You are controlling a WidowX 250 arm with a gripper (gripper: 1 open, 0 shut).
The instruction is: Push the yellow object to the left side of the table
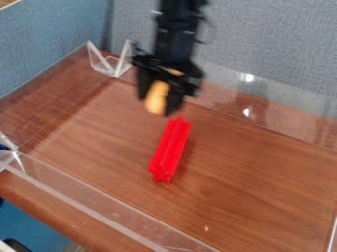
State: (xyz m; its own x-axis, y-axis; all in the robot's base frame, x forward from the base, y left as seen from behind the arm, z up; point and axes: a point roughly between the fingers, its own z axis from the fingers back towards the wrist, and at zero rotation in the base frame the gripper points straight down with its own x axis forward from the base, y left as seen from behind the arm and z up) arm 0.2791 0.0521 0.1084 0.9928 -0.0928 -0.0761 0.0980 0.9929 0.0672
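My fingers (161, 95), closed on the yellow object (158, 95), hold it clear above the tabletop (93, 128), just behind the far end of the red ridged bar (170, 150) lying mid-tabletop.

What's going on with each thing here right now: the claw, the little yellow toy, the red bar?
Black robot gripper: pointing down, shut on the yellow toy corn cob.
Yellow toy corn cob: held between the fingers, apparently off the tabletop.
Long red ridged bar: lying flat on the dark wood-grain table, untouched.
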